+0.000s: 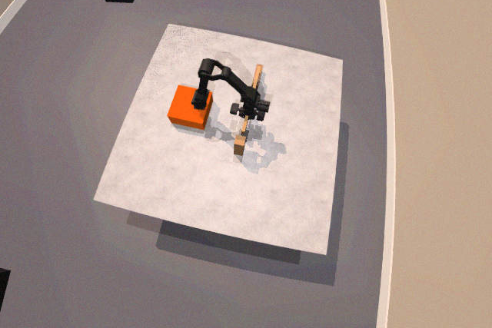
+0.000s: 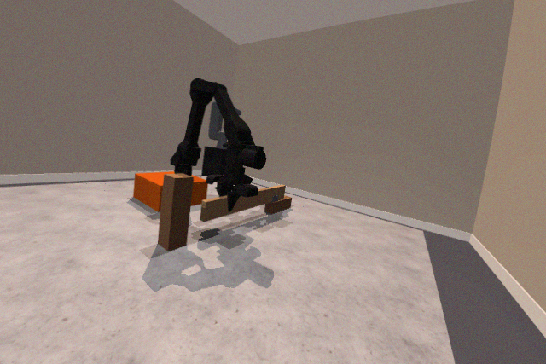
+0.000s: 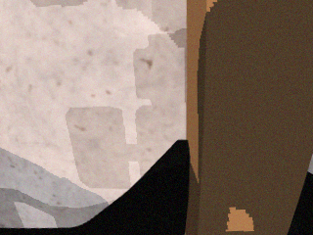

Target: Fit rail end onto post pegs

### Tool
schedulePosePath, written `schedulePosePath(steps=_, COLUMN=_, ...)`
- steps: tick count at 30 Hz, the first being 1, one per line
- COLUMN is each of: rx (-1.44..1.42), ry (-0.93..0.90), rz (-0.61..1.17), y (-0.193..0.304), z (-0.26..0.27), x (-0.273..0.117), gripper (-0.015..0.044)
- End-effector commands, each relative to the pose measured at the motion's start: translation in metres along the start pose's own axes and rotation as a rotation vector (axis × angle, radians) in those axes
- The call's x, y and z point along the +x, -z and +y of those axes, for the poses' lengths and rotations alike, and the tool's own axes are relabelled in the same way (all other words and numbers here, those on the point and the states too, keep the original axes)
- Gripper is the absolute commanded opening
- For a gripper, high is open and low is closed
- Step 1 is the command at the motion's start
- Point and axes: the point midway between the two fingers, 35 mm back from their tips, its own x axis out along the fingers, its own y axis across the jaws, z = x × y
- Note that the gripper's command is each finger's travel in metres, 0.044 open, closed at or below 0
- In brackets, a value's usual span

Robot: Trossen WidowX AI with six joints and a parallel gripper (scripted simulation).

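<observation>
The long wooden rail [image 1: 257, 74] [image 2: 216, 209] [image 3: 254, 113] has its near end raised above the table and looks about level. Its far end is at the low footboard block [image 2: 278, 205]; the bracket's hold on it is too small to tell. The upright wooden post [image 1: 239, 146] [image 2: 175, 212] stands in front of the near end, with a visible gap between them. The pegs are not visible. My gripper [image 1: 247, 113] [image 2: 231, 205] is shut on the rail a little behind its near end, fingers pointing down. In the wrist view, a black finger [image 3: 156, 196] shows beside the rail.
An orange box [image 1: 186, 107] [image 2: 148, 190] lies under the arm's base, left of the rail. The pale table [image 1: 206, 189] [image 2: 308, 298] carries everything, and the arm's shadow falls around the post.
</observation>
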Motion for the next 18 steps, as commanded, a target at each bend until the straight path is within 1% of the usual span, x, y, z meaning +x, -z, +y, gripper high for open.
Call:
schedulePosePath(steps=1, rx=-0.002, ry=0.012, rz=-0.005, y=-0.0008, z=-0.0033, x=-0.005, gripper=0.0)
schedulePosePath(steps=18, rx=-0.002, ry=0.012, rz=-0.005, y=-0.0008, z=-0.0029, x=-0.0116, gripper=0.0)
